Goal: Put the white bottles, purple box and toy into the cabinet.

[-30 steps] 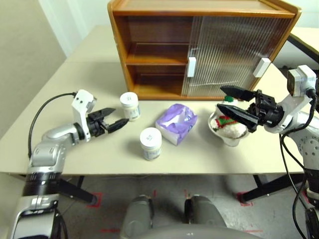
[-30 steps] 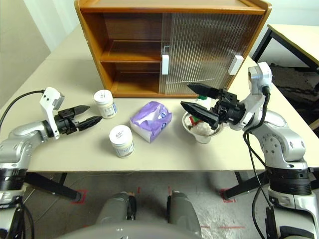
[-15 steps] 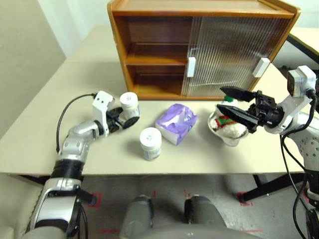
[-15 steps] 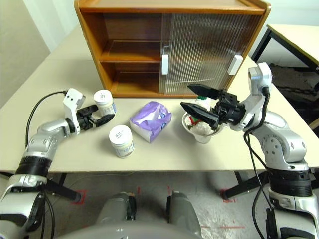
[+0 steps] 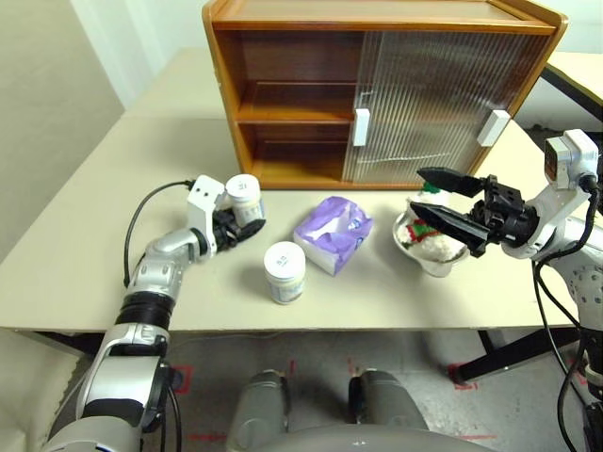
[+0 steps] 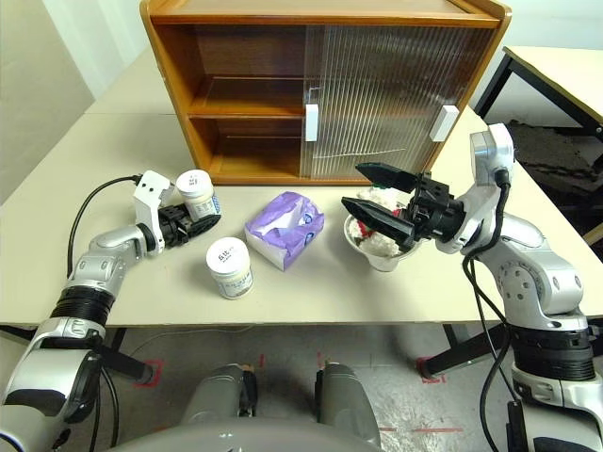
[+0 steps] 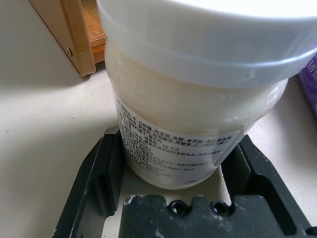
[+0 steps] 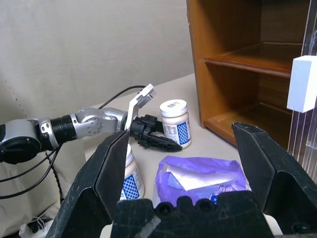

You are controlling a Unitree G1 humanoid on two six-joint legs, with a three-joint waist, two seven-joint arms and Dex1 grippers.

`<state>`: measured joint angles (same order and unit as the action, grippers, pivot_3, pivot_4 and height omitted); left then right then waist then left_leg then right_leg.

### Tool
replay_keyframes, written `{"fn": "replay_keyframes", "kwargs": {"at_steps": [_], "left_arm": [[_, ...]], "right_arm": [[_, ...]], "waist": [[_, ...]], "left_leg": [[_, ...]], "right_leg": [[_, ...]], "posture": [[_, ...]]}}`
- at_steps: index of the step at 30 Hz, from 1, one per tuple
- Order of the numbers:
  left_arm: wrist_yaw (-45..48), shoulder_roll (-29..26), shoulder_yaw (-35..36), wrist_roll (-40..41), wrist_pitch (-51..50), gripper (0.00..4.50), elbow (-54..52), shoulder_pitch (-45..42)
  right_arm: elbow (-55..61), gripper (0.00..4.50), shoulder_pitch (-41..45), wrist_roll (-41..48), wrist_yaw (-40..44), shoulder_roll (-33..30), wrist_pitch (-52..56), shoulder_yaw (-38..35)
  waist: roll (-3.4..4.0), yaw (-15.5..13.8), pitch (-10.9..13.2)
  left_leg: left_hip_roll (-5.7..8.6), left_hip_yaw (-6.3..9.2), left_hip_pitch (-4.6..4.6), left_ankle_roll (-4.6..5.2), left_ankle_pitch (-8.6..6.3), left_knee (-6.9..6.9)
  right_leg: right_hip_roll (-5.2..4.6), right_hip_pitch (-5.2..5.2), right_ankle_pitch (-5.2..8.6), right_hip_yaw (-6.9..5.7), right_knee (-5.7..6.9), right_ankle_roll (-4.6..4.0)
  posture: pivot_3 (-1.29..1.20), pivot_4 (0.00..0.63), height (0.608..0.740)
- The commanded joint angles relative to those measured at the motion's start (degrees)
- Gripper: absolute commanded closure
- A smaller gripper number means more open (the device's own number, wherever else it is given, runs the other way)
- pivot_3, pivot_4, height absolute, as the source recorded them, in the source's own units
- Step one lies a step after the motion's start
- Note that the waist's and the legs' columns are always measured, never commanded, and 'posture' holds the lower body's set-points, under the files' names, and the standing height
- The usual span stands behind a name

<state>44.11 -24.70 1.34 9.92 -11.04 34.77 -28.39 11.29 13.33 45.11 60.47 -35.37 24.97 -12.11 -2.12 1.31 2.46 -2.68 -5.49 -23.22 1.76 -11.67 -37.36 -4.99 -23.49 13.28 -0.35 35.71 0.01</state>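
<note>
The left gripper brackets a squat white plastic jar, fingers apart — probably light, rigid and smooth, best gripped low on its label; the right gripper gapes empty.

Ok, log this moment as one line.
left gripper: fingers around far white bottle, still on table | right gripper: open above toy | cabinet: left side open

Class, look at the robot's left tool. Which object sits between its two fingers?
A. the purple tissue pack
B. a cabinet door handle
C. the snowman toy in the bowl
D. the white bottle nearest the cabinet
D: the left tool has a finger on each side of the white bottle nearest the cabinet.
</note>
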Motion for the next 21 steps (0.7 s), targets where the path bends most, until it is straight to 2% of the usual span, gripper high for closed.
{"fn": "replay_keyframes", "kwargs": {"at_steps": [1, 9, 17, 21], "left_arm": [[0.0, 1.0, 0.3, 0.8, -0.1, 1.38, -2.6, -2.3], [-1.8, 2.6, -0.7, -0.1, -4.1, 1.38, -5.1, -7.9], [-5.6, 6.0, -2.3, -4.2, 1.7, 1.38, 7.7, -16.4], [-9.0, 9.1, -2.3, -5.6, 5.4, 1.38, 16.5, -21.0]], "right_arm": [[0.8, 0.00, -0.2, 0.5, -0.3, -0.6, 0.4, -1.2], [0.9, 0.00, -0.1, 0.2, -0.8, 0.2, -0.1, -0.6], [2.8, 0.00, -0.6, -3.3, -5.0, 4.0, -2.3, 1.7], [4.3, 0.00, -1.3, -4.3, -6.7, 5.2, -2.5, 2.6]], "waist": [[-0.02, 0.1, 0.0], [-0.07, 0.8, 0.0], [-0.07, 0.9, 0.0], [-0.09, 1.0, 0.1]], "left_leg": [[0.00, 0.00, -0.01, 0.00, 0.00, 0.00], [0.03, 0.02, -0.05, 0.00, 0.00, 0.00], [0.11, 0.02, -0.03, 0.00, 0.00, 0.00], [0.11, 0.03, -0.05, 0.00, 0.00, 0.00]], "right_leg": [[0.00, 0.00, 0.00, 0.00, -0.01, 0.00], [0.01, 0.01, -0.01, -0.04, -0.06, 0.03], [0.08, 0.02, -0.02, -0.04, -0.06, 0.07], [0.09, 0.02, -0.20, -0.06, -0.07, 0.41]], "posture": [[-0.05, 0.000, 0.740], [-0.06, 0.000, 0.740], [-0.07, 0.000, 0.740], [-0.09, 0.000, 0.740]]}}
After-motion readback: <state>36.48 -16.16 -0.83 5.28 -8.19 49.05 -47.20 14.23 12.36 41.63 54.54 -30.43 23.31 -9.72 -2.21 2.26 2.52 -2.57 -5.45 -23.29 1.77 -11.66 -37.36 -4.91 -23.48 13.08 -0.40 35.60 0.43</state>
